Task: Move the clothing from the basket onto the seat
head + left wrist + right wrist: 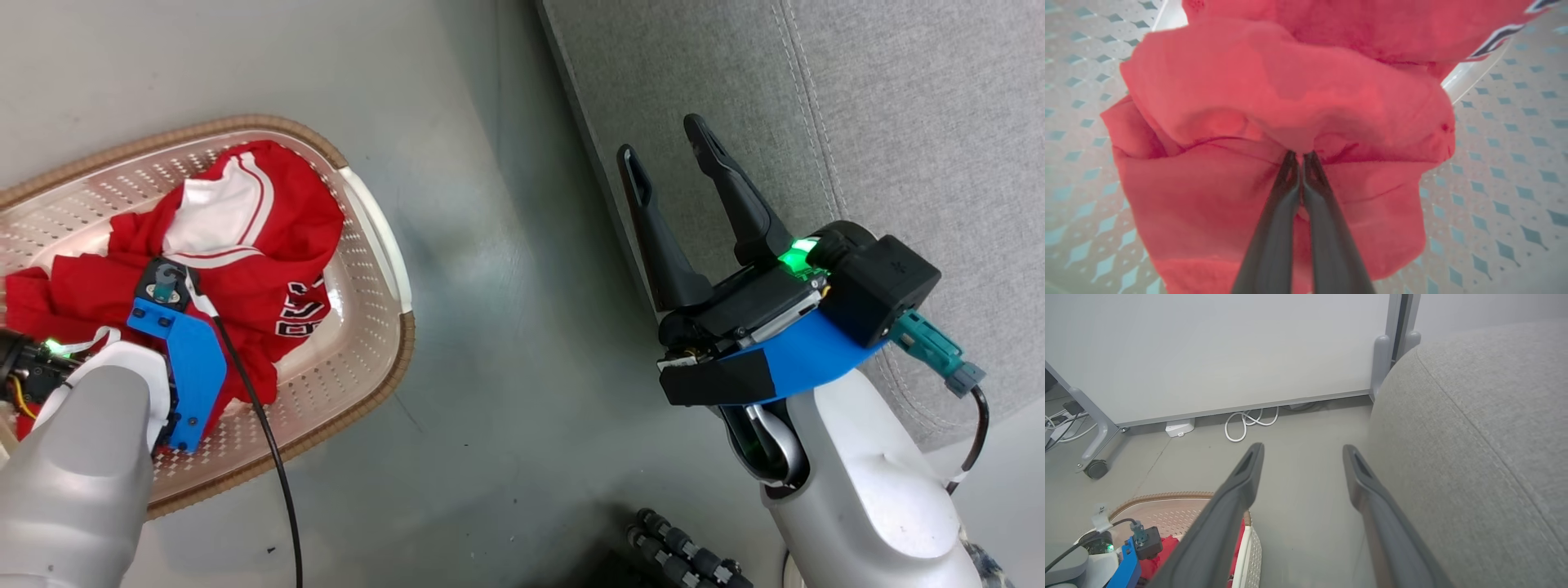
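Observation:
The clothing (245, 245) is red with white trim and dark lettering, and it lies heaped in the cream basket (367, 245) on the floor at the left. My left arm's blue wrist (184, 351) hangs over the heap and hides the fingers. In the left wrist view my left gripper (1301, 155) is shut on a fold of the red clothing (1274, 102), with the basket's perforated wall (1502, 163) around it. Beside the grey seat (898, 122), my right gripper (660, 136) stands open with nothing in it. In the right wrist view the right gripper (1303, 447) is over the floor, with the seat (1474, 437) on the right.
Grey floor (506, 327) separates the basket from the seat. Black rollers of a wheel show at the bottom edge. Ahead of the right gripper stands a white panel (1229, 347) on a wheeled frame (1096, 467), with a coiled white cable (1245, 424) at its foot.

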{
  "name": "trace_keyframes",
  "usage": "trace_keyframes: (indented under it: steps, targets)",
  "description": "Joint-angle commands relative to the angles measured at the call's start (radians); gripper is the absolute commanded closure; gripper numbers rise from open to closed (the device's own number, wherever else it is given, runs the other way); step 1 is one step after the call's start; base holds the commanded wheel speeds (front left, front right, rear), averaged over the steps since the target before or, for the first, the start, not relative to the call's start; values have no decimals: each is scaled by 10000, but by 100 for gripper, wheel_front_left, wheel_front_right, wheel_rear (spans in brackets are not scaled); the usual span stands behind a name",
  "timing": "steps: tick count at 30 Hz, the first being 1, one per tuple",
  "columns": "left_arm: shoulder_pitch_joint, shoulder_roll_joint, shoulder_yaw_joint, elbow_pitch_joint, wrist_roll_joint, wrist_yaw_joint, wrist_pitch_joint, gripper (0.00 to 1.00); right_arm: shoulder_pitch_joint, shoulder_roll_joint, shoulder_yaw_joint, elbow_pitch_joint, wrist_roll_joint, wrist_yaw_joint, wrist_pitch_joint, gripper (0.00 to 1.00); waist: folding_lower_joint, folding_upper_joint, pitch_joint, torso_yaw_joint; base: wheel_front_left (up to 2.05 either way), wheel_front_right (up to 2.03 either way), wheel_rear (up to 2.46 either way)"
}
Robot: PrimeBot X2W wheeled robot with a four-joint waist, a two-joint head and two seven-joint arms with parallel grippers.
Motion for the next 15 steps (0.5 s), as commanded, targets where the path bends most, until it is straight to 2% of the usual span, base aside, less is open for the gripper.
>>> trace_keyframes:
  steps: [1, 8, 15]
  targets:
    - [-83, -44, -20, 9, -64, 3, -73, 100, -136, -5, -33, 14, -63, 4, -34, 0, 0, 0, -96, 70, 0, 0, 0]
    - [-15, -572, 142, 50, -508, -51, -966, 100, -3, -8, -200, 238, -367, 4, -34, 0, 0, 0, -911, 538, 0, 0, 0]
    - [318, -1277, 345, 17, -1165, -107, -2523, 100, 229, -11, -372, 541, -816, 4, -34, 0, 0, 0, -2049, 1128, 0, 0, 0]
